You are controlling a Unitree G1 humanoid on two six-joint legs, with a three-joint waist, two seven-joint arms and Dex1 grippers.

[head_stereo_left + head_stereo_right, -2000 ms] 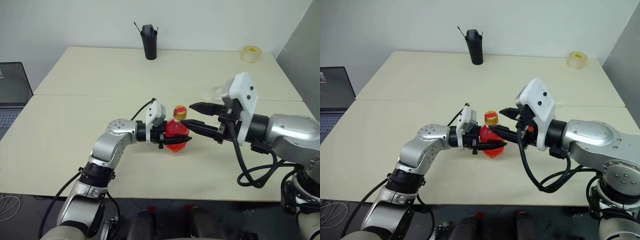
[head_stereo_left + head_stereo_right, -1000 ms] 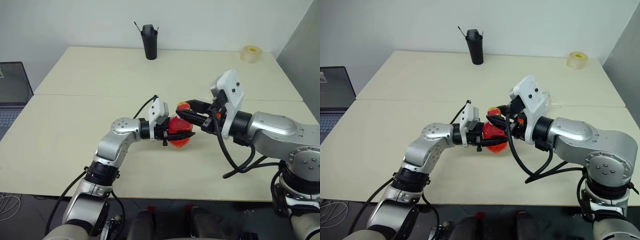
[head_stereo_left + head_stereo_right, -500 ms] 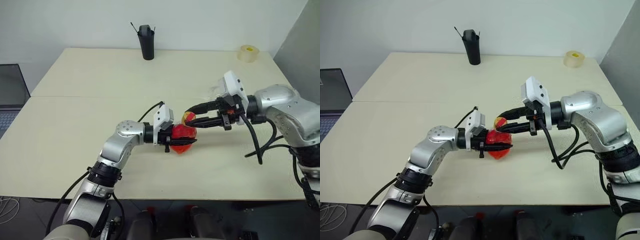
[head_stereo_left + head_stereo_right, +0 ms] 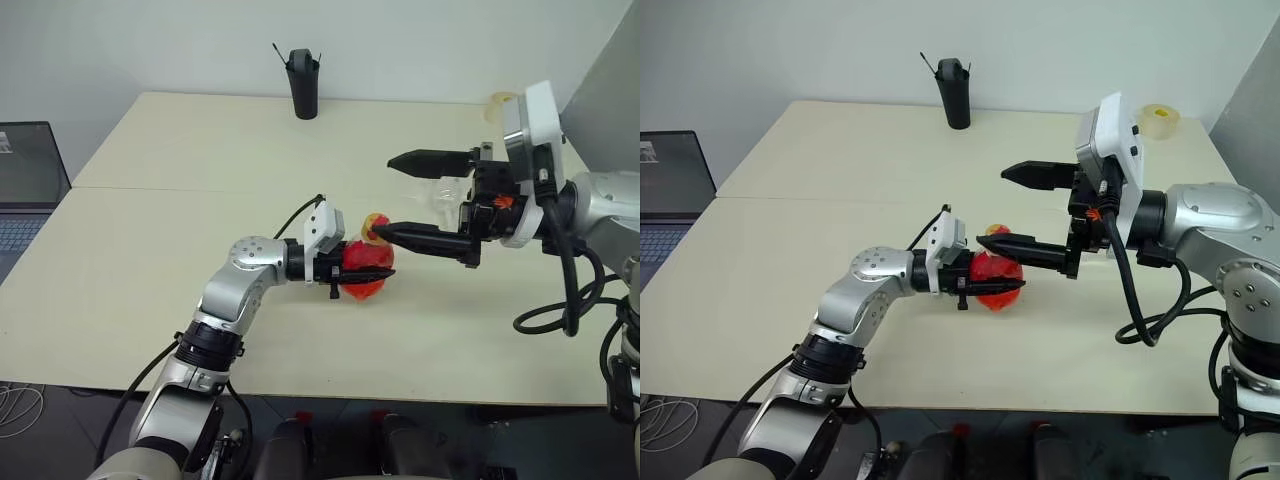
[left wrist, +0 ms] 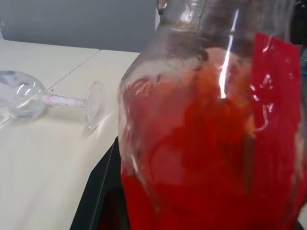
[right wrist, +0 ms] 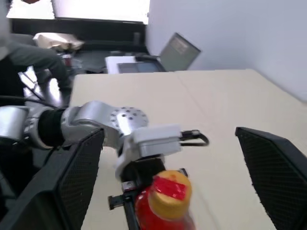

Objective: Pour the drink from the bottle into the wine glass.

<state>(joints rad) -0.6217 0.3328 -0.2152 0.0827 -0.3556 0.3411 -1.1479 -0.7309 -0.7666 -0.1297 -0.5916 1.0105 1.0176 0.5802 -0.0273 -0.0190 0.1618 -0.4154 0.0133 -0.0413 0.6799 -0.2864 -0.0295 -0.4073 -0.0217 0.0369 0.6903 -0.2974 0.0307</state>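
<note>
We are holding the bottle [image 4: 363,268] upright in our left gripper [image 4: 352,271], clenched around its red-filled body. Our right gripper [image 4: 998,208] is spread wide, so the yellow cap [image 6: 170,193] probably needs a squarer, centred bite before twisting. The cap is sitting just off the lower fingertip, at about nine o'clock from it. The wine glass [image 5: 29,95] is lying on its side on the table [image 4: 200,150], toward two o'clock from the bottle.

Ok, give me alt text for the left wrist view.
The bottle looms close up, clear plastic with red drink inside. Beyond it, the wine glass lies on its side on the cream table, its bowl empty.
</note>
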